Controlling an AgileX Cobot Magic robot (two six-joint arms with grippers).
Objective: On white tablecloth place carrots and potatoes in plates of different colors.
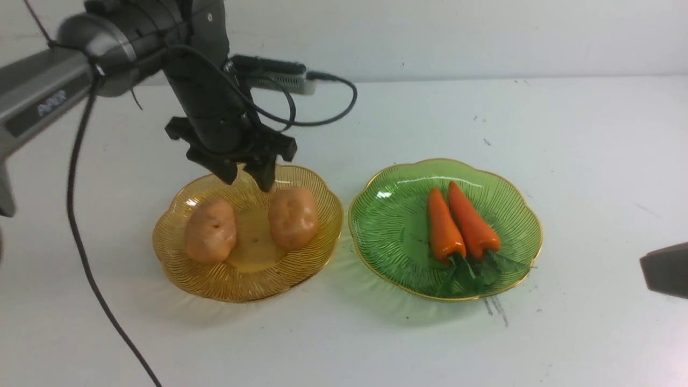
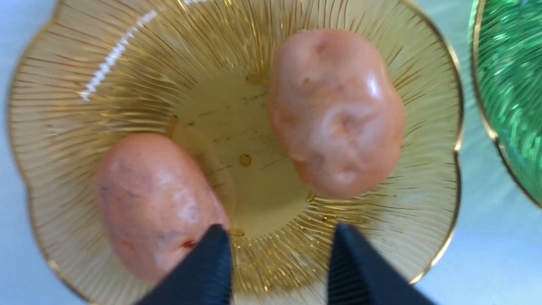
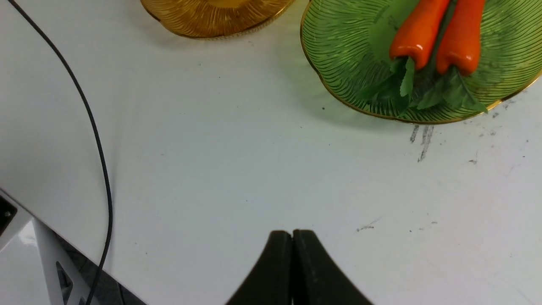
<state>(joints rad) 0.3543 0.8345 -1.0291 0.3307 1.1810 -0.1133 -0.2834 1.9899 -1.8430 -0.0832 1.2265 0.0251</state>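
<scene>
**A:** Centre left of the front view: two oval, pale orange-tan toy potatoes (image 1: 210, 229) lie apart in the amber-yellow ribbed translucent plastic plate (image 1: 247, 293). Centre right: two glossy orange toy carrots (image 1: 443, 226) with green leafy tops lie side by side in the green ribbed translucent plastic plate (image 1: 398, 226). Both plates rest on the plain white tablecloth (image 1: 537, 118).

**B:** And the grippers?

**A:** Left gripper (image 1: 247, 181), upper left, above the amber plate's far rim: fingers spread, nothing between them. Right gripper (image 3: 292, 237), at the right edge: fingers pressed together, empty.

**B:** Work remaining?

**A:** Apparently none. The sorting looks complete, with only withdrawal of the arm left.
</scene>
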